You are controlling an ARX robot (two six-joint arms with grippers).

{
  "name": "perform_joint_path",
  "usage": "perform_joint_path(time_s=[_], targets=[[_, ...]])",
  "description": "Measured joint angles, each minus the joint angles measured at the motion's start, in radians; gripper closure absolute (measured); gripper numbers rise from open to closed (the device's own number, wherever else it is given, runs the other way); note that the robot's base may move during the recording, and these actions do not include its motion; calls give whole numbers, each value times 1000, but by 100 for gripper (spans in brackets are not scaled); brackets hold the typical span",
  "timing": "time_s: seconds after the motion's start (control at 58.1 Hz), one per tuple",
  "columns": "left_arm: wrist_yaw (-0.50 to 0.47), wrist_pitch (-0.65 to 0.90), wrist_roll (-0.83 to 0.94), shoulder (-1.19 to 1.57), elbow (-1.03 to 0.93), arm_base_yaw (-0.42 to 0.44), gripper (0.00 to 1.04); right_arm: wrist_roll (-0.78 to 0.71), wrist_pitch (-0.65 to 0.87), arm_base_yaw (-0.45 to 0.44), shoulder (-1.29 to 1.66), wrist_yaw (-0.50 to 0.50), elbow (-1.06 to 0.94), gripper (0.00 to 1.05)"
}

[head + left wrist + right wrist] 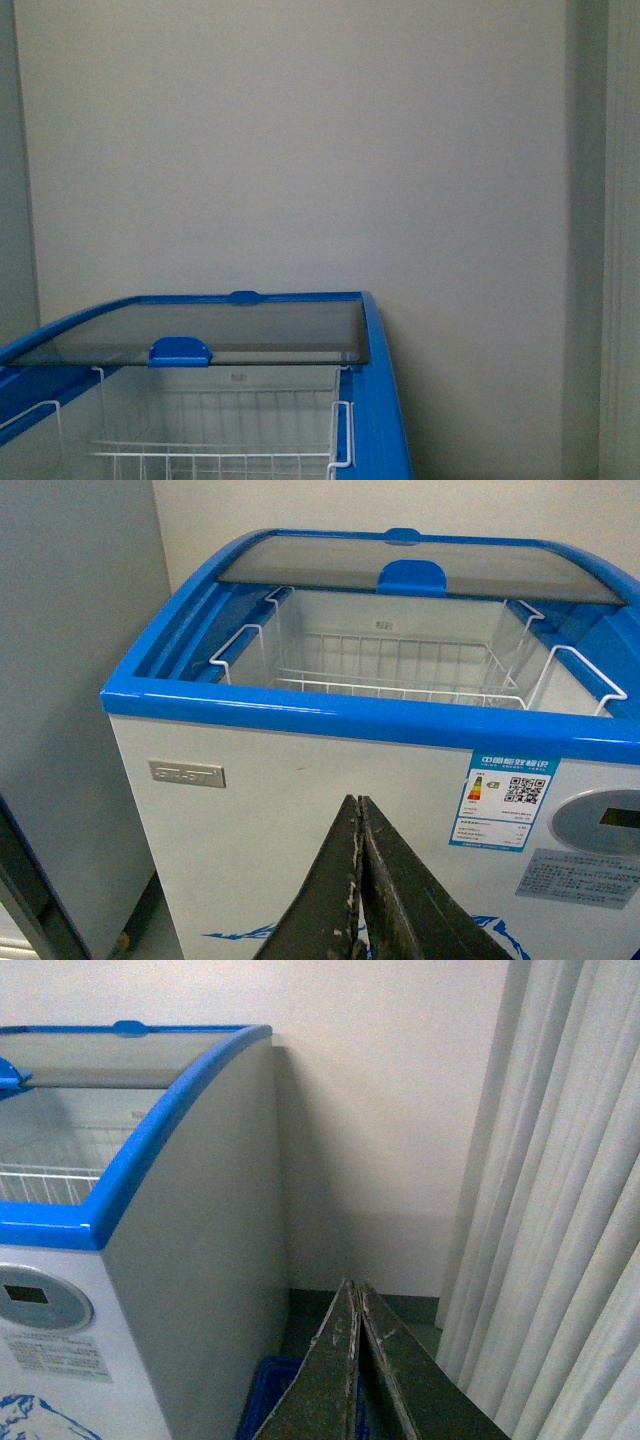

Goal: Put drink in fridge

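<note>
The fridge (378, 400) is a white chest freezer with a blue rim. Its near half stands open; a glass sliding lid (230, 330) with a blue handle covers the far half. A white wire basket (230, 440) hangs inside and looks empty. The fridge also shows in the left wrist view (300, 810) and in the right wrist view (190, 1250). My left gripper (360, 810) is shut and empty, in front of the fridge's front wall. My right gripper (355, 1295) is shut and empty, beside the fridge's right side. The drink is out of view.
A blue plastic mesh basket (275, 1400) sits on the floor by the fridge's right side, under my right gripper. A pale curtain (560, 1210) hangs to the right. A grey cabinet (70, 680) stands left of the fridge. A plain wall is behind.
</note>
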Motion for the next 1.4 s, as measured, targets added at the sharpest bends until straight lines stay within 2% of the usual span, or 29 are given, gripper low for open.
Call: perform_joint_path(time_s=[0.207,0.293,0.534,0.586,0.689,0.827,0.982,1.085,1.395], targets=[[0,0,0,0,0,0,102,0,-44,0,-43,0,0,102],[0,0,0,0,0,0,102,0,-211,0,-175,0,0,102],[0,0,0,0,0,0,102,-2,-223,0,-218,2,0,102],[0,0,-1,0,0,0,101,-2,-223,0,-219,1,0,96],[0,0,0,0,0,0,79,-2,-223,0,-218,0,0,73],[0,0,0,0,0,0,58,-2,-223,0,-218,1,0,52],[0,0,0,0,0,0,24,-2,-223,0,-218,1,0,19],[0,0,0,0,0,0,7,-1,-223,0,-219,0,0,6],[0,0,2,0,0,0,8,-2,-223,0,-218,1,0,7]])
